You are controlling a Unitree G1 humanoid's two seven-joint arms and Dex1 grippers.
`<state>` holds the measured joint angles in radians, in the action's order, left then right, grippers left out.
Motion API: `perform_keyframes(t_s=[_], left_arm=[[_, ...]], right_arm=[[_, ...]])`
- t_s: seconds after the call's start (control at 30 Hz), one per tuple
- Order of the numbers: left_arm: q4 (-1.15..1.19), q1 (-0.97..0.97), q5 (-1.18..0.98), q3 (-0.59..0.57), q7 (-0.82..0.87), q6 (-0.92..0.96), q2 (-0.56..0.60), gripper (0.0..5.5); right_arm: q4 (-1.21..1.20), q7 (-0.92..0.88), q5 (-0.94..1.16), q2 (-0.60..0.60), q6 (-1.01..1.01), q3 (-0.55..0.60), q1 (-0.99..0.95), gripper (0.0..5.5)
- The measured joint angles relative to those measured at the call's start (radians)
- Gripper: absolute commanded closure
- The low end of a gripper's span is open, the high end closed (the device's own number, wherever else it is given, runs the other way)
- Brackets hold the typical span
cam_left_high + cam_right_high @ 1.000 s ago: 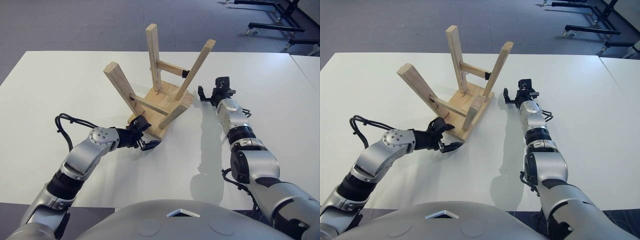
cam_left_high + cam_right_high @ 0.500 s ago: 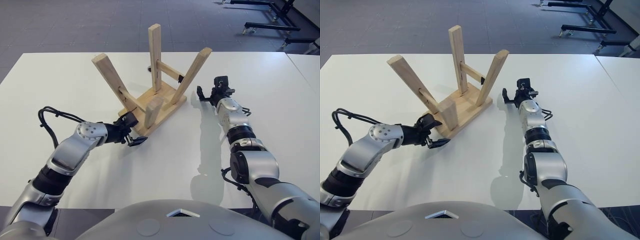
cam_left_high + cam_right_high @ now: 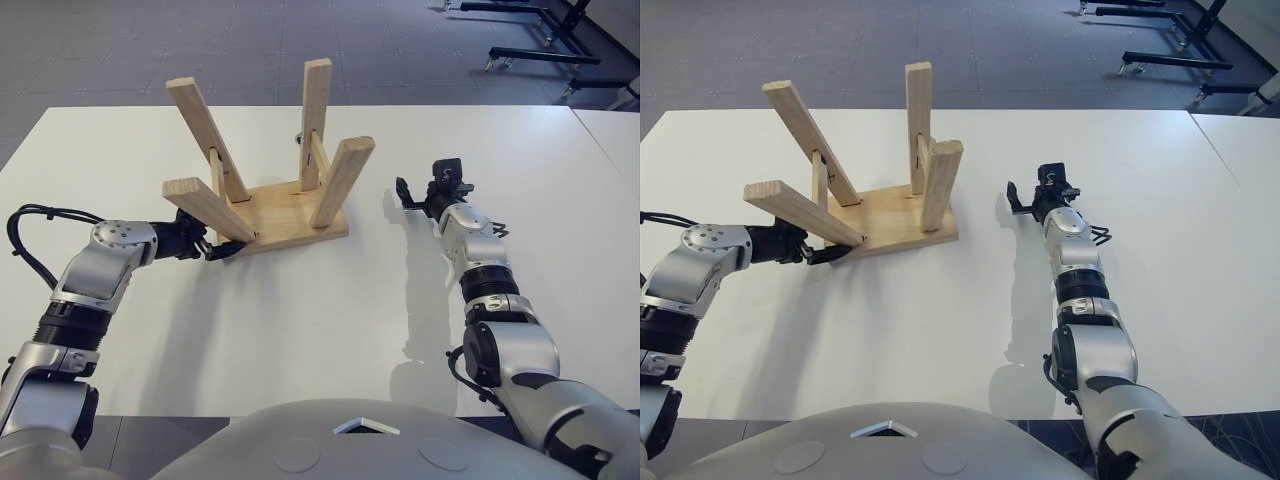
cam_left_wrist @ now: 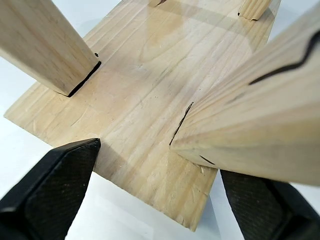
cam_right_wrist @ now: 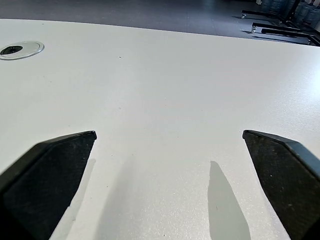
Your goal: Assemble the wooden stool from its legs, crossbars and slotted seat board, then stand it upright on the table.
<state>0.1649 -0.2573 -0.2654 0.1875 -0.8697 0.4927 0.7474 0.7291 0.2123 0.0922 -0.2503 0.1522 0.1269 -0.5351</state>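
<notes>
Stool of pale wood lies upside down on the white table, left of centre in the head view; its flat slotted seat board rests face down on the tabletop and four square legs point up and splay outward; one leg leans toward the upper left, one stands nearly straight at upper centre, one rises at the board's right end, and one slants low toward the left edge of the frame; a short crossbar sits between the two left-hand legs; the left gripper is at the board's lower-left corner, under the low slanting leg, its black fingers spread apart to either side of that corner, one fingertip against the board's edge; whether they squeeze the wood cannot be told; the right gripper hangs over bare tabletop right of centre, apart from the stool, its fingers spread wide with nothing between them; a round grey cable port is set in the tabletop; black metal frames stand on the grey floor at the upper right
</notes>
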Motion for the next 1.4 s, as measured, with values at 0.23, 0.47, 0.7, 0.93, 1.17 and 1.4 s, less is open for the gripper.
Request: perform_keyframes(t_s=[0.23, 0.47, 0.7, 0.93, 1.17, 1.4], left_arm=[[0.007, -0.007, -0.031, -0.046, -0.030, 0.030, -0.033, 1.38], [0.077, -0.094, -0.123, -0.135, -0.076, 0.150, -0.073, 1.38], [-0.017, -0.169, -0.232, -0.207, -0.158, 0.235, -0.064, 1.38], [-0.032, -0.181, -0.250, -0.260, -0.298, 0.188, 0.027, 1.38], [-0.103, -0.150, -0.390, -0.459, -0.400, 0.193, 0.144, 1.38], [-0.166, -0.185, -0.516, -0.456, -0.383, 0.256, 0.066, 1.38]], right_arm=[[-0.106, 0.030, 0.020, 0.000, 0.059, 0.003, 0.048, 0.10], [-0.164, 0.122, 0.109, -0.026, 0.130, 0.051, 0.045, 0.10], [-0.183, 0.296, 0.192, -0.119, 0.178, 0.082, -0.014, 0.10], [-0.278, 0.460, 0.231, -0.188, 0.255, 0.061, 0.019, 0.10], [-0.562, 0.653, 0.404, -0.303, 0.365, 0.121, 0.118, 0.10], [-0.776, 0.918, 0.633, -0.351, 0.443, 0.080, 0.111, 0.10]])
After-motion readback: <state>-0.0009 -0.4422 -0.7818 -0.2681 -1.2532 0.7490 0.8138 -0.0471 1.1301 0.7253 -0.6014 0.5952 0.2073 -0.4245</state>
